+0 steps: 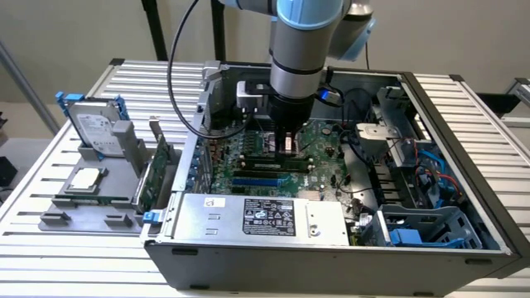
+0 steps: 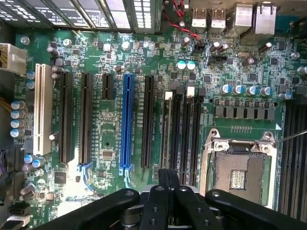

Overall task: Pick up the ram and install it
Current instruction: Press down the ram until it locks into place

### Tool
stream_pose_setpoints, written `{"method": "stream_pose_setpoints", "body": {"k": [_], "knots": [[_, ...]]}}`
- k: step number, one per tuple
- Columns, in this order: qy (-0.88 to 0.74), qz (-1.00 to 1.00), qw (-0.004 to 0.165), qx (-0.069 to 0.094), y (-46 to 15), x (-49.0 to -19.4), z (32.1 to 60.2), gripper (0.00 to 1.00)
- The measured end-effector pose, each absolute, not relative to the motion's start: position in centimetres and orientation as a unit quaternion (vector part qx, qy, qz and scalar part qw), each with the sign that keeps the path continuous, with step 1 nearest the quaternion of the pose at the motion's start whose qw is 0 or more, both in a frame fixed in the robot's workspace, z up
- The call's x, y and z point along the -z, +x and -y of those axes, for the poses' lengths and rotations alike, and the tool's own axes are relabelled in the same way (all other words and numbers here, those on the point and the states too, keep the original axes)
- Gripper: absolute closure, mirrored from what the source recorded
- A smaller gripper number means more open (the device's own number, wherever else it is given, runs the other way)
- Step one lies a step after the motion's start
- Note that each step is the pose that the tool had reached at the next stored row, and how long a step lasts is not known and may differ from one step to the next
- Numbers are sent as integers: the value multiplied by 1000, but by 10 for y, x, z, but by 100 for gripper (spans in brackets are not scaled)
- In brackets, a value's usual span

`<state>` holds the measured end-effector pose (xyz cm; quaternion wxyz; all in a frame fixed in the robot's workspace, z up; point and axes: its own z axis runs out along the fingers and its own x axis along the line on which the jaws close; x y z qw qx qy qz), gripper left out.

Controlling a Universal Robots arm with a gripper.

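My gripper (image 1: 286,149) reaches down into the open computer case (image 1: 463,186), over the motherboard's black memory slots (image 2: 184,134). In the wrist view its fingers (image 2: 162,179) are pressed together. A thin grey-green strip, the ram (image 2: 166,134) seen edge-on, runs out from between them along the slot nearest the long black expansion slot. In the exterior view the ram (image 1: 263,165) is a narrow green strip lying along the slots just under the fingertips. Whether it is seated in the slot or just above it I cannot tell.
The empty processor socket (image 2: 238,172) lies beside the memory slots, and a blue slot (image 2: 127,120) on the other side. At the exterior view's left, a grey tray (image 1: 49,217) holds a hard drive (image 1: 95,127), a silver processor (image 1: 85,180) and a green expansion card (image 1: 153,174). The power supply (image 1: 265,217) fills the case's front.
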<state>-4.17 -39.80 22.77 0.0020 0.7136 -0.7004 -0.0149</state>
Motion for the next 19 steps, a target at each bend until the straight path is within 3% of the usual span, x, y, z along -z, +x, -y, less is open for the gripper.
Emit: {"method": "stream_pose_setpoints", "body": {"k": [5, 19], "knots": [[714, 700, 2, 15, -42, -246, 398, 100], [714, 700, 2, 15, -42, -246, 398, 100]]}}
